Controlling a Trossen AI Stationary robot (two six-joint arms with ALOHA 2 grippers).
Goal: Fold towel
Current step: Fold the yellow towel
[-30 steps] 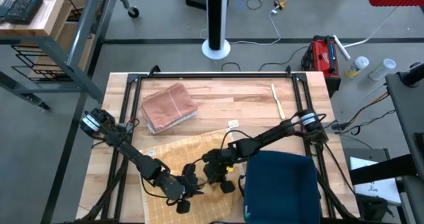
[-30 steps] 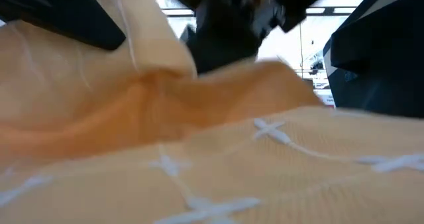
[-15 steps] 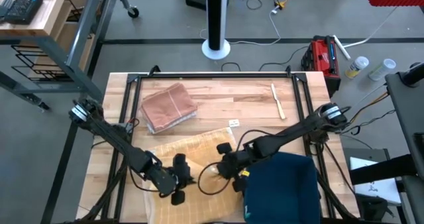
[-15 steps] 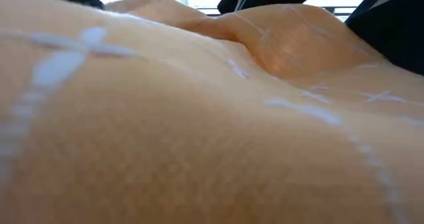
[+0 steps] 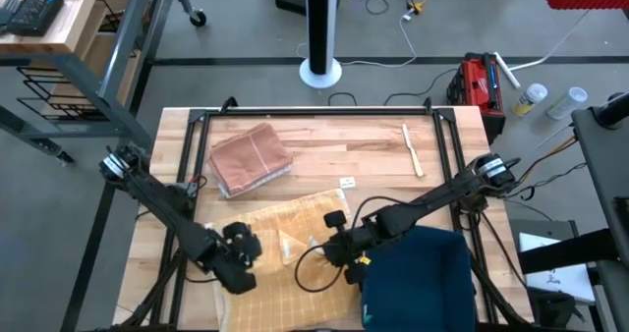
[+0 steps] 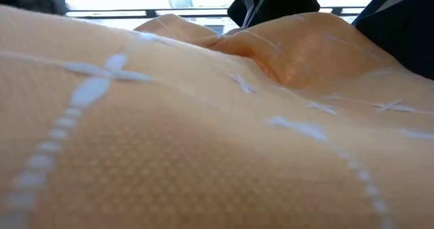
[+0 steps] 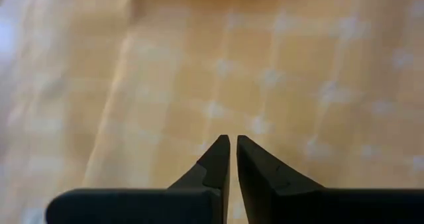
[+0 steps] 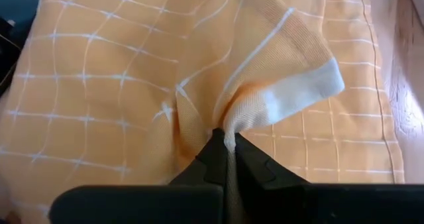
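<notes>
Two dark robot arms reach over a wooden bench [image 5: 324, 145] seen from above, working on an orange towel [image 5: 285, 249] with a pale grid pattern. The towel lies near the front edge of the bench, rumpled and partly spread, with one corner turned over onto itself.

The right gripper [image 8: 227, 144] sits over the towel's right part. Its fingers are pressed together on a raised pleat of the cloth, just below a white-banded hem corner that stands up in a peak. In the table-level view the same bunched ridge rises under the dark gripper.

The left gripper [image 7: 232, 148] hovers over the towel's left part. Its fingers are nearly together, with only a thin slit between them, and nothing is caught there; flat orange cloth lies beyond the tips.

A second, reddish-brown cloth [image 5: 251, 158] rests folded at the back left of the bench, well apart from the orange one. A dark blue bin stands at the front right corner, just beside the right gripper. A thin pale stick [image 5: 411, 148] lies at the back right.

The fold looks barely begun: one corner is lifted, no clean crease shows, and most of the towel remains to be laid over and flattened.
</notes>
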